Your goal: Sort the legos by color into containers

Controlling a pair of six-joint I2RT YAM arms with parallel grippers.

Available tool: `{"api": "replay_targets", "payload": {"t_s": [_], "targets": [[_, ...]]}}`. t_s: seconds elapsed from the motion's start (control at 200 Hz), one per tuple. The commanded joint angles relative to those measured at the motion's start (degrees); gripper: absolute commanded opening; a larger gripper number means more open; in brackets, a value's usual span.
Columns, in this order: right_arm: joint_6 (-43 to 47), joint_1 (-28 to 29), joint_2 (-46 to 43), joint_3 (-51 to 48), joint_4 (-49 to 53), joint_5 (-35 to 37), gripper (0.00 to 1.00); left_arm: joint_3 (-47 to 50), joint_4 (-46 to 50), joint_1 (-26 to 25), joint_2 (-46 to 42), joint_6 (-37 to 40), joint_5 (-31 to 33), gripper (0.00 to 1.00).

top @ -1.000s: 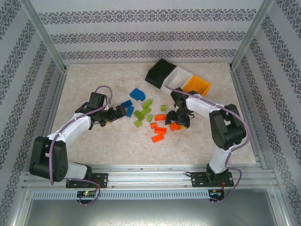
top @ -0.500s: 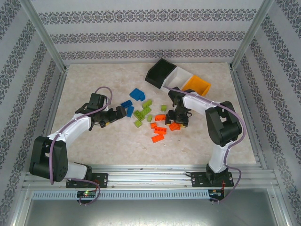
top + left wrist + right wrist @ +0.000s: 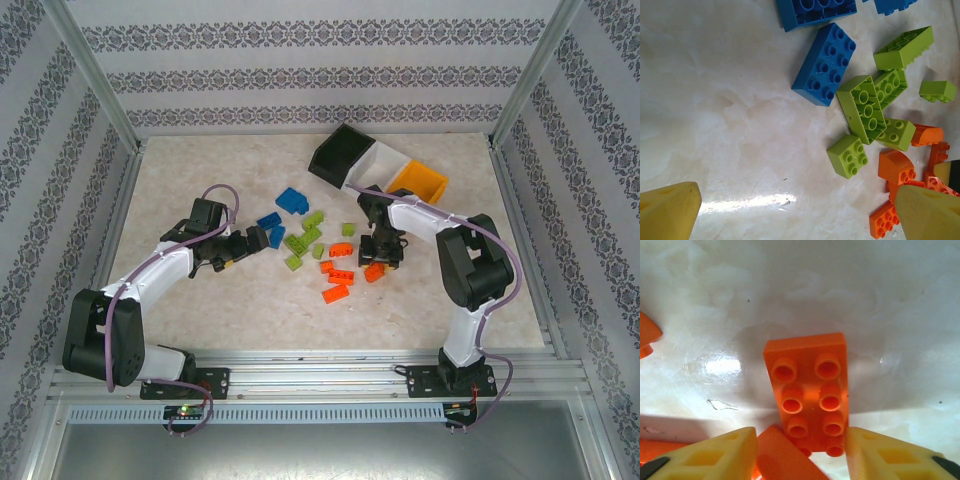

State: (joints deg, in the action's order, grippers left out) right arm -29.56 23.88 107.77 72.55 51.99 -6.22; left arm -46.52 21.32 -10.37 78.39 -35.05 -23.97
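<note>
From my remote seat I see the containers at the far right of the bench [image 3: 200, 300]: 3 joined bins in a slanted row, the black bin [image 3: 340, 152] leftmost, the white bin [image 3: 378, 163] in the middle and the orange-yellow bin [image 3: 420, 180] on the right. The legos lie loose on the bench in front of them, between the 2 arms: blue bricks [image 3: 291, 200] farthest left, lime green bricks [image 3: 302, 240] in the middle, orange bricks [image 3: 336, 292] nearest and to the right. The left jaws stand wide apart, low over the bench just left of the pile; in the left wrist view each yellow fingertip [image 3: 667, 212] sits in a bottom corner, with a blue 2-by-4 brick [image 3: 825, 65], a square lime green brick [image 3: 848, 156] and some orange pieces [image 3: 895, 167] ahead of them. The right jaws are down among the orange bricks, astride the near end of 1 orange 2-by-4 brick [image 3: 810, 395] lying studs up on the bench. Its right fingertip [image 3: 890, 455] looks to meet the brick's edge, while another orange piece [image 3: 782, 455] lies between the brick and the other fingertip (whether the jaws are actually clamped on the brick, I cannot tell).
</note>
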Motion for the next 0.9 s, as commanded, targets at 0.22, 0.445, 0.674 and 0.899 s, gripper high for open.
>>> {"api": "replay_targets", "payload": {"t_s": [0.22, 0.445, 0.674, 0.899], "targets": [[-0.01, -0.75, -7.16, -3.7, 2.06, 1.32, 0.57, 0.09, -3.12, 0.73, 0.65, -1.37, -0.89, 1.0], [-0.31, -0.25, -9.02, -7.11, 1.37, -2.66, 0.73, -0.54, -3.65, 0.76, 1.75, -1.4, -1.43, 1.0], [-1.3, 0.34, -7.59, -10.48, -0.4, -2.8, 0.73, 0.0, -3.67, 0.75, 1.44, -1.26, -1.51, 1.0], [-1.49, 0.72, -5.05, -10.09, -1.43, -3.05, 0.65, 0.29, -2.89, 0.71, 0.69, -0.8, -1.24, 1.0]]}}
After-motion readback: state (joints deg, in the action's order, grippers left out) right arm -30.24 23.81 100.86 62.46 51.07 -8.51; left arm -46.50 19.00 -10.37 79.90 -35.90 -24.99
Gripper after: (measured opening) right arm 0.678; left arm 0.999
